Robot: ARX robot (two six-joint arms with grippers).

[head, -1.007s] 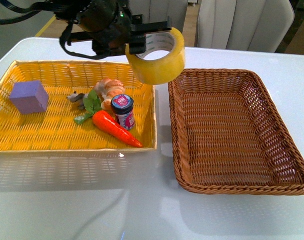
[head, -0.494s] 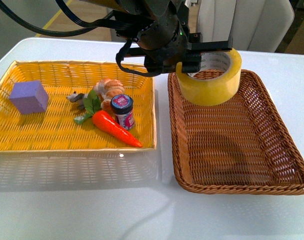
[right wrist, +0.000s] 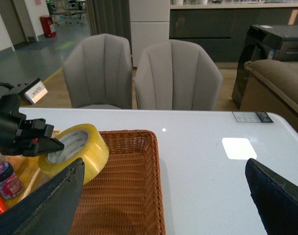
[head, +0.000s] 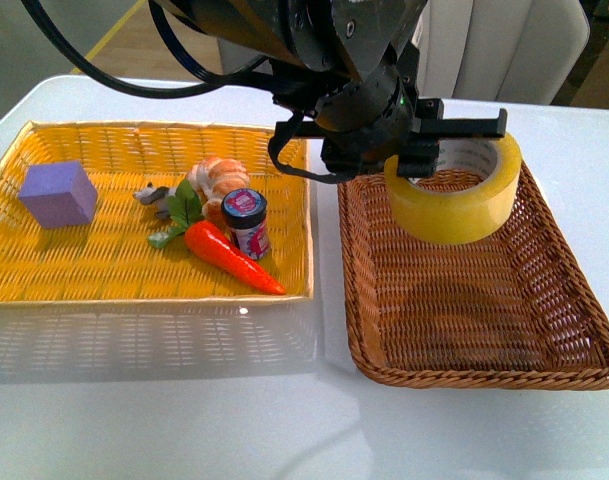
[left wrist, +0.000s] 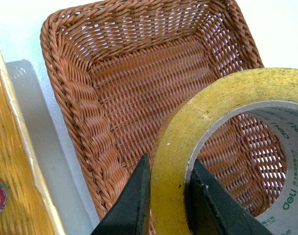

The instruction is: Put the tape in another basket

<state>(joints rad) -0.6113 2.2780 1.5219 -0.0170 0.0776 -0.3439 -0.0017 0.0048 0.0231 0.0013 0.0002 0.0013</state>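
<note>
We've got the left gripper (left wrist: 169, 166) clamped on the wall of the tape (head: 452, 215), one finger inside the core, so it hangs over the basket (head: 484, 378) for an easy drop.

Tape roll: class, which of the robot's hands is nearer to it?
Left. The left hand grips the tape over the brown basket; the right hand hangs open, well clear of it.

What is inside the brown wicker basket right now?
Only bare weave shows in the basket; nothing visible rests there. The tape hangs above it, clamped in the left tool, covering some of the far floor.
</note>
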